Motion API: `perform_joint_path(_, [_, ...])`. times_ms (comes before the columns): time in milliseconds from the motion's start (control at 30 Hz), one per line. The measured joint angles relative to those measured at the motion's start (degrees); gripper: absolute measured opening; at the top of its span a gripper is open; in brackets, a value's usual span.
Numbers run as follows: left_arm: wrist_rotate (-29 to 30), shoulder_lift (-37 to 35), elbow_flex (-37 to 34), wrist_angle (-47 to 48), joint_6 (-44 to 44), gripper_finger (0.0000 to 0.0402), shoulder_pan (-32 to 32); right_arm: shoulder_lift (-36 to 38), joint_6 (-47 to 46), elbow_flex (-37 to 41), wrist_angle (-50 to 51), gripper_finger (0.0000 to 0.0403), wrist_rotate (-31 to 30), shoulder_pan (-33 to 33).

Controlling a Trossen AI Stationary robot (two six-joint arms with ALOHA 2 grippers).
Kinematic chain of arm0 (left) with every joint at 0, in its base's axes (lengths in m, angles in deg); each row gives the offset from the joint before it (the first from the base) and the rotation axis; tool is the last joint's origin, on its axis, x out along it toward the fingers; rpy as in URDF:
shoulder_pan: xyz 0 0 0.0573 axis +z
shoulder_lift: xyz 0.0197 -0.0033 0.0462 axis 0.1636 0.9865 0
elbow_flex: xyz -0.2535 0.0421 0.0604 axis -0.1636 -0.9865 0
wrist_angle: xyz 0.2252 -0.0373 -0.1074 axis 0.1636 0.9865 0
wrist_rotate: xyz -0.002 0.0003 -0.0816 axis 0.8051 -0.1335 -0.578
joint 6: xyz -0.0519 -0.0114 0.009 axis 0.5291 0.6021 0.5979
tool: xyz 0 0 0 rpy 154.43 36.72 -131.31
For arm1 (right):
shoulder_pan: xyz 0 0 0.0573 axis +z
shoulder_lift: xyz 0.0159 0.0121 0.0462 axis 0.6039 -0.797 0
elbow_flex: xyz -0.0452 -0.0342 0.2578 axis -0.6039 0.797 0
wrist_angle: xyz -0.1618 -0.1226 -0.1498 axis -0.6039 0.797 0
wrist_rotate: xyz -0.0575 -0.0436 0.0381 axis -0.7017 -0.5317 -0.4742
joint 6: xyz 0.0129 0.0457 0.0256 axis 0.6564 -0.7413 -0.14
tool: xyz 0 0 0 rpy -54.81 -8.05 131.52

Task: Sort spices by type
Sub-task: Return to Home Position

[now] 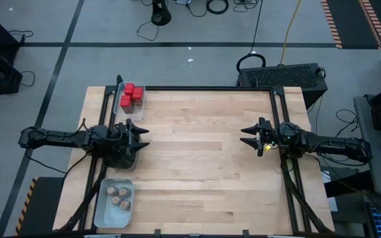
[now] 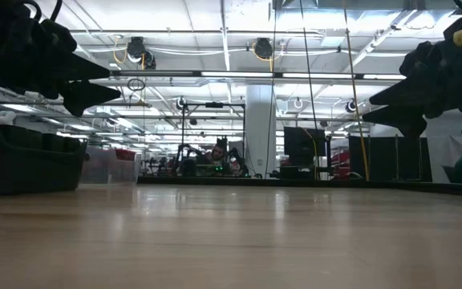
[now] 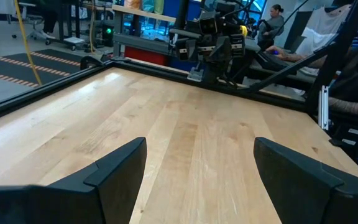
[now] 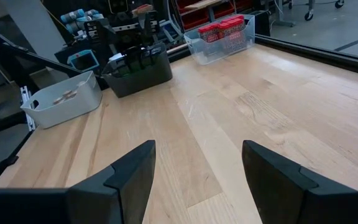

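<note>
Left hand [image 1: 144,135] and right hand [image 1: 245,135] both hang released, fingers spread and grasping nothing. We find the first near the middle of the bench's [image 1: 197,172] left edge and the second near the middle of its right edge. They point at each other and are well apart.

Three containers line the left edge. A clear tray [image 1: 129,113] sits at the corner uppermost in the high view, with its long axis along that edge. In it the red tins [image 1: 131,96] stand upright, packed into a tight block. A pale tray [image 1: 110,217] sits at the opposite corner of the same edge, also lengthwise along it. It holds the tan-lidded jars [image 1: 119,197], clustered at one end with their lids up.

Between the two trays is a dark bin [image 4: 145,78]. The left arm [image 1: 65,137] stretches over it and covers most of it, so we cannot make out what it contains.

A black rail [image 1: 207,88] frames the bench, and cables [image 1: 154,26] trail on the floor beyond.
</note>
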Motion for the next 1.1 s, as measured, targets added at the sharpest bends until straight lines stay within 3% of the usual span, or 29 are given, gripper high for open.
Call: perform_joint_path(1100, [0.00,0.00,0.02,0.00,0.00,0.0301,0.00,0.01,-0.02,0.00,0.01,0.0222,0.00,0.00])
